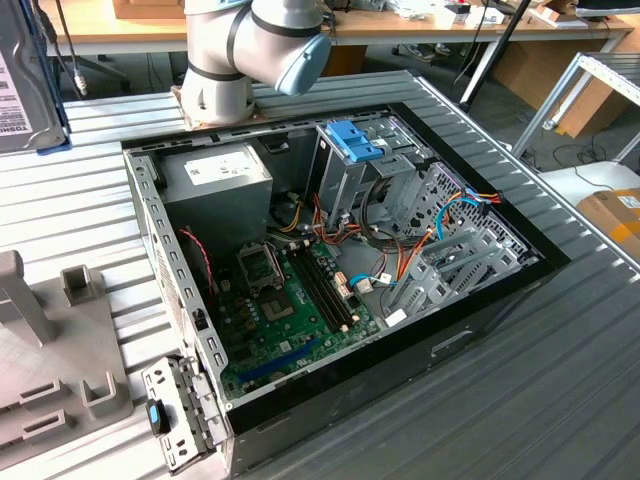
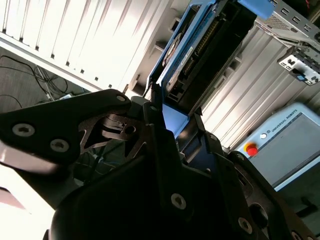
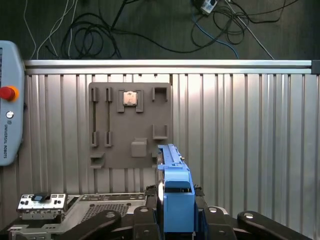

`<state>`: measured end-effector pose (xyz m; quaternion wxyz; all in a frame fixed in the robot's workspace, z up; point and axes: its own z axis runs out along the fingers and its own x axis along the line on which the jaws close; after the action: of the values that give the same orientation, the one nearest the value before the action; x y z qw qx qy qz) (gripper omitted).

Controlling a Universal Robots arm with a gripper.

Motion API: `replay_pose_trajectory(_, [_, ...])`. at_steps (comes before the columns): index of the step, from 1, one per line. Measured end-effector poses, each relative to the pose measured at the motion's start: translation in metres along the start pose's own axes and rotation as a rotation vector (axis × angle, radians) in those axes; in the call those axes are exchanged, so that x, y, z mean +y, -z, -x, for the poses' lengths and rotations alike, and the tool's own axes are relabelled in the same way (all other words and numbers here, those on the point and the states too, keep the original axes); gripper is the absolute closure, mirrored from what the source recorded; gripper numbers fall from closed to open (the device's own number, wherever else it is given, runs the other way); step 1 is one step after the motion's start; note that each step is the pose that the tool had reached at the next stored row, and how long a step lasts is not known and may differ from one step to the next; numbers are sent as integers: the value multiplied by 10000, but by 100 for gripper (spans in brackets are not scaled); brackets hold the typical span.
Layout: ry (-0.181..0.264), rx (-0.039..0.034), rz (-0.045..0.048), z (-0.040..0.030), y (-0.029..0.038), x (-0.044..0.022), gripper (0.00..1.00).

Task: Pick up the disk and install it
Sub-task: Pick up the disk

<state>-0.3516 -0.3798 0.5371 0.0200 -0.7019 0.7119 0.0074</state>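
One blue-railed disk [image 3: 172, 165] sits gripped in the single tool [image 3: 175, 196].

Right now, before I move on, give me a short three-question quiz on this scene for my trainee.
1. True or false: the pincer is shut on the flat black disk with blue plastic rails.
2. What small item sits in the grey slotted fixture plate?
3. The ribbed blue plastic clip tops: A) a fan; B) the tall grey metal cage; C) a keyboard.
Key: 1 true; 2 a square chip; 3 B.
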Motion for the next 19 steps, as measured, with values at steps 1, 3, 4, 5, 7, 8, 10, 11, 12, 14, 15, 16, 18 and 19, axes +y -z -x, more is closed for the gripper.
replay_pose_trajectory(1, [1,0,-1,0,-1,-31,64])
replay_pose_trajectory(3, [0,0,0,2,-3,-160,64])
replay_pose_trajectory(4, [0,0,0,3,-4,-215,64])
replay_pose_trajectory(5, [1,0,-1,3,-5,-251,64])
replay_pose_trajectory(7, [1,0,0,5,-6,-330,64])
replay_pose_trajectory(8, [1,0,0,5,-6,-350,64])
replay_pose_trajectory(10, [1,0,0,6,-8,-433,64])
replay_pose_trajectory(11, [0,0,-1,7,-9,-464,64])
replay_pose_trajectory(12, [0,0,-1,7,-9,-490,64])
replay_pose_trajectory(14, [1,0,-1,9,-12,-635,64])
replay_pose_trajectory(15, [1,0,0,10,-13,-673,64])
replay_pose_trajectory(16, [-1,0,0,10,-13,-705,64])
replay_pose_trajectory(18, [1,0,0,11,-14,-776,64])
replay_pose_trajectory(19, [1,1,0,12,-15,-833,64])
